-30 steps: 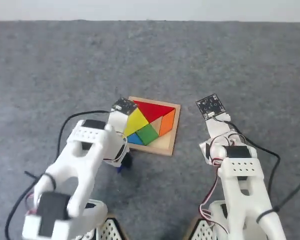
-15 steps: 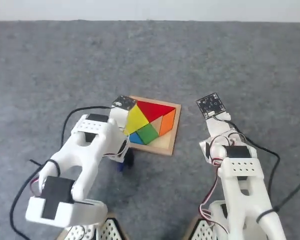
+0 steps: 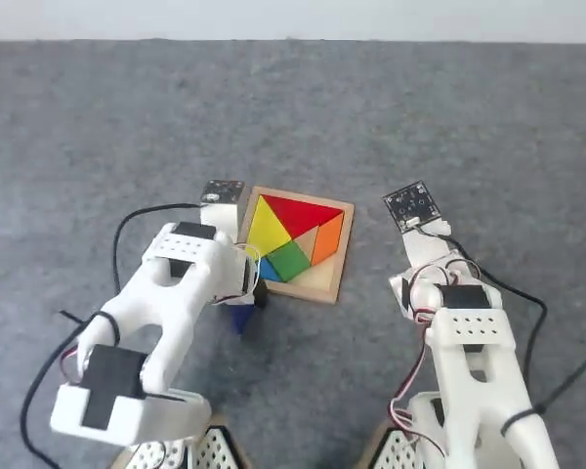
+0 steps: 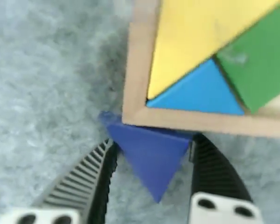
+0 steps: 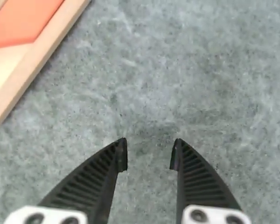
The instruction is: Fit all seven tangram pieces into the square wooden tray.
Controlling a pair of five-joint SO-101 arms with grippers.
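Fingers of the left gripper are closed on the two sides of the dark blue triangle, which sits just outside the square wooden tray, touching the outer wall at its near-left corner. That piece is not yet in, and the bare strip inside the tray's near edge looks like its likely place. Compared with a second ago, the left wrist has turned and shifted a little beside the tray's near-left corner and the triangle has edged toward the tray, while the right gripper, jaws apart, stays over grey carpet right of the tray.
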